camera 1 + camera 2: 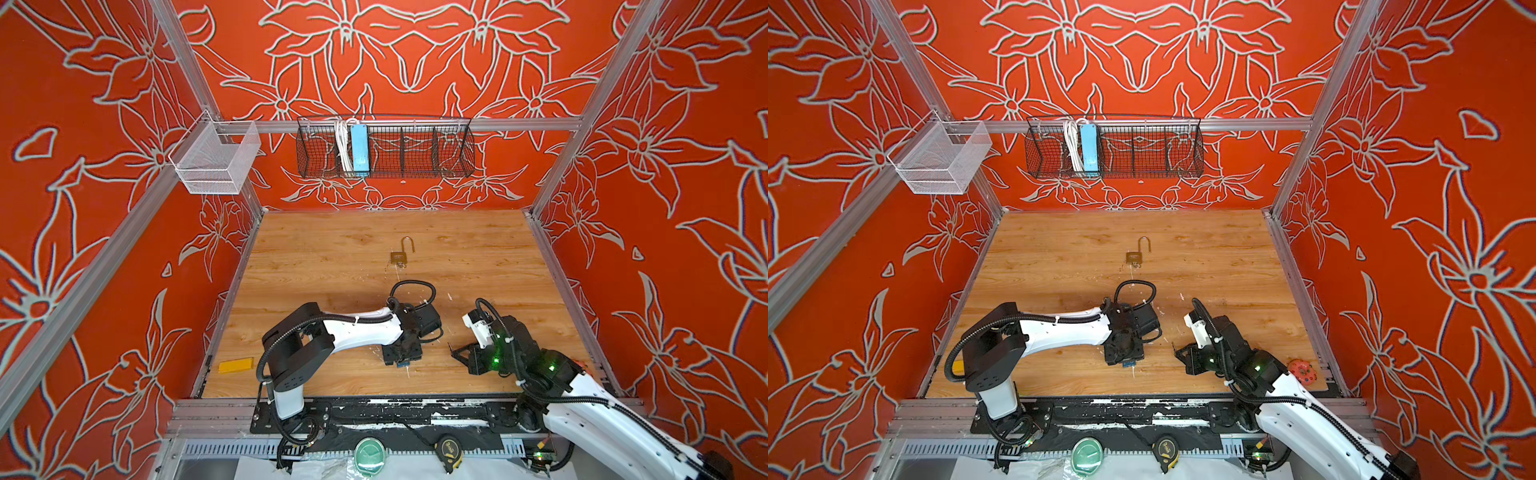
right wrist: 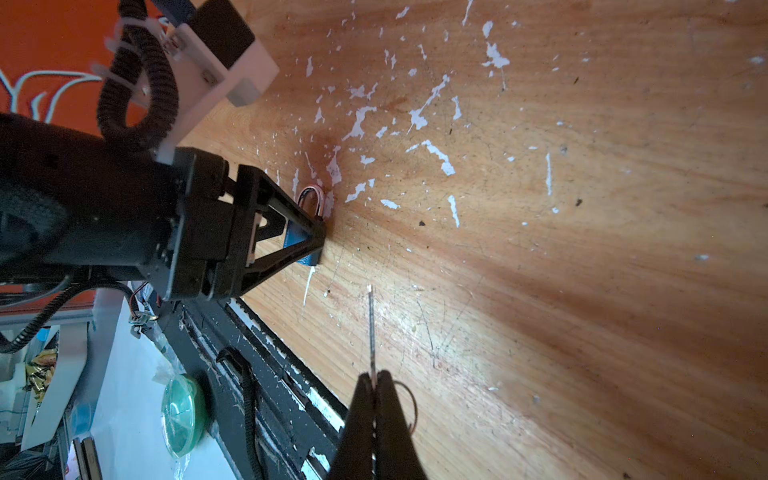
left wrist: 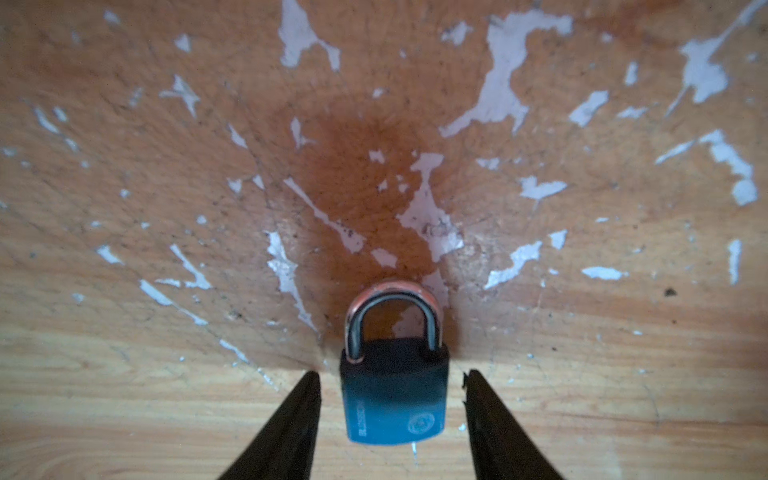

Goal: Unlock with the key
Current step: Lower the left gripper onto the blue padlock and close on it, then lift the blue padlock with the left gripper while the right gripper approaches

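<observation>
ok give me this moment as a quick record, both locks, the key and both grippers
left gripper: open, one finger on each side of the blue padlock, gaps showing on both sides
blue padlock: lying on the wooden table, shackle closed
right gripper: shut on the key
key: blade sticking out past the fingertips, apart from the blue padlock
brass padlock: farther back on the table, shackle open

Walls (image 1: 415,50) are orange-red with grey-white flower outlines. The table (image 1: 332,249) is tan wood-grain, flecked white. The near padlock (image 3: 395,399) is blue, the far padlock (image 1: 398,257) brass, the key (image 2: 372,332) silvery, the block (image 1: 235,365) yellow.
</observation>
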{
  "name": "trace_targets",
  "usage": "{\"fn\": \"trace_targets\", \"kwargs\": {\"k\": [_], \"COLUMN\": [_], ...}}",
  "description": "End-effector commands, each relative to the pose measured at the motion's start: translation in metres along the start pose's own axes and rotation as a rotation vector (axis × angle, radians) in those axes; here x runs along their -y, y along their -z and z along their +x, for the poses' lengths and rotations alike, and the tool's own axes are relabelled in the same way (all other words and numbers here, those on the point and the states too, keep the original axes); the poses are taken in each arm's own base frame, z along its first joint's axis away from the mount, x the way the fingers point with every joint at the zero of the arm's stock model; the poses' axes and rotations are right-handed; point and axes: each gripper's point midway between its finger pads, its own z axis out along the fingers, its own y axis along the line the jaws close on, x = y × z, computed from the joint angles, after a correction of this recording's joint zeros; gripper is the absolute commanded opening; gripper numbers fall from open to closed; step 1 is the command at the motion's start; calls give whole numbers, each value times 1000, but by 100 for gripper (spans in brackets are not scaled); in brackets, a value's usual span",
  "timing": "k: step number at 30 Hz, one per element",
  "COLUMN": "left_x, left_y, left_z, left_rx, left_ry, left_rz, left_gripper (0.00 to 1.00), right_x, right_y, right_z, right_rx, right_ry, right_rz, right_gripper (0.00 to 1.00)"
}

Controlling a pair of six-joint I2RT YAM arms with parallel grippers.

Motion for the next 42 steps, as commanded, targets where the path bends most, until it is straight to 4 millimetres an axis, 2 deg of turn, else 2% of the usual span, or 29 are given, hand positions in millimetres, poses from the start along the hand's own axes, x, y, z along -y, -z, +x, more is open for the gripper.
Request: {"fn": "trace_targets", "kwargs": {"k": [1, 7, 14, 20, 28, 31, 35, 39, 42], "left_x": [-6, -6, -14, -16, -18, -15, -4, 1, -5], "left_y": [-4, -11, -18, -20, -23, -15, 9, 50, 84], "left_z": [3, 6, 12, 10, 12, 6, -9, -43, -76], "left_rx": [-3, -9, -39, -25, -41, -21, 17, 118, 222], "left_ry": [39, 71, 93, 96, 97, 80, 36, -9, -22], "left_rz": [-35, -29, -74, -81, -89, -79, -15, 127, 275], "left_gripper": [53, 50, 49, 47, 31, 28, 26, 23, 22], "right_x": [0, 0, -1, -2, -1, -1, -1, -7, -10], "right_y": [-2, -3, -3, -4, -5, -6, -6, -2, -2], "right_z": [2, 3, 4, 5, 5, 6, 6, 2, -6], "right_rx": [0, -2, -3, -6, -7, -9, -21, -15, 15], "right_ry": [18, 14, 16, 19, 17, 15, 10, -11, -44], "right_rz": [-15, -22, -28, -37, -35, -35, -33, -48, -53], "right_gripper": [0, 0, 0, 0, 0, 0, 0, 0, 0]}}
